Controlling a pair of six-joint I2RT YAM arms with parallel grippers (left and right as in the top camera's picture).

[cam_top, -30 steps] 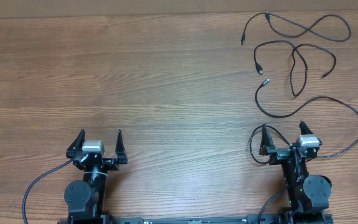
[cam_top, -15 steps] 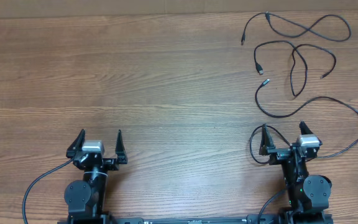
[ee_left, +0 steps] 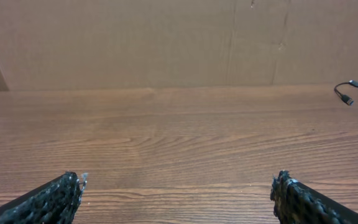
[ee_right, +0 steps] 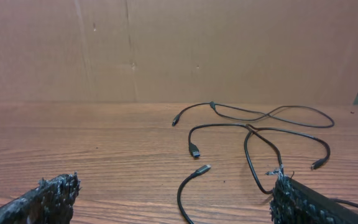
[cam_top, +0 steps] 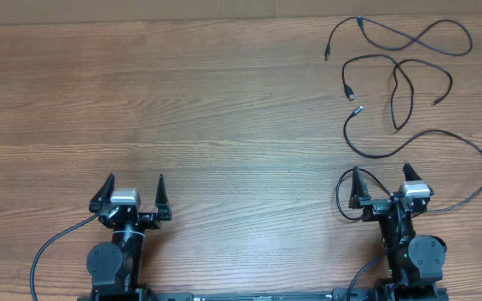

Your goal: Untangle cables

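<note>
Near right pincer [cam_top: 382,171], cables [cam_top: 394,71], perhaps crossed.

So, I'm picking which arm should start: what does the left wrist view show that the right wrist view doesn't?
Left wrist only: a wide stretch of table, just one cable end at its right edge. Right wrist only: the cables spread out ahead, several plugs visible. Both: a brown wall behind, and an open tool at the bottom corners: left tool, right tool.

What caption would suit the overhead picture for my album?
Left claw and right claw sit open at a wooden table; thin black cables sprawl beyond the right one.
</note>
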